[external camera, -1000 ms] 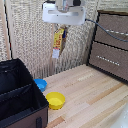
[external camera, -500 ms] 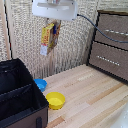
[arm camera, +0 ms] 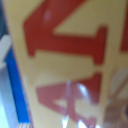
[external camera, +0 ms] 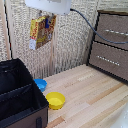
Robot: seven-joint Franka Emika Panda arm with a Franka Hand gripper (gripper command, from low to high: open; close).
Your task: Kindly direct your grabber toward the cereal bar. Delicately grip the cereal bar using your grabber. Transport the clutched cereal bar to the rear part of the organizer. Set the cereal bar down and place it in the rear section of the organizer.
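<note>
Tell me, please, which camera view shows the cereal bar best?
The exterior view shows it best: the whole cereal bar hangs high in the air under the claw, well above the organizer. The wrist view shows only a blurred close part of its yellow face with big red letters, so its outline cannot be seen there.

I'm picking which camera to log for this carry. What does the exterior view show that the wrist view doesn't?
Only the exterior view shows the setting: the gripper holding the cereal bar high in the air, the black organizer below, a blue bowl, a yellow bowl and the drawers. Only the wrist view shows the big red letters on the bar's yellow face up close. Both show the bar.
</note>
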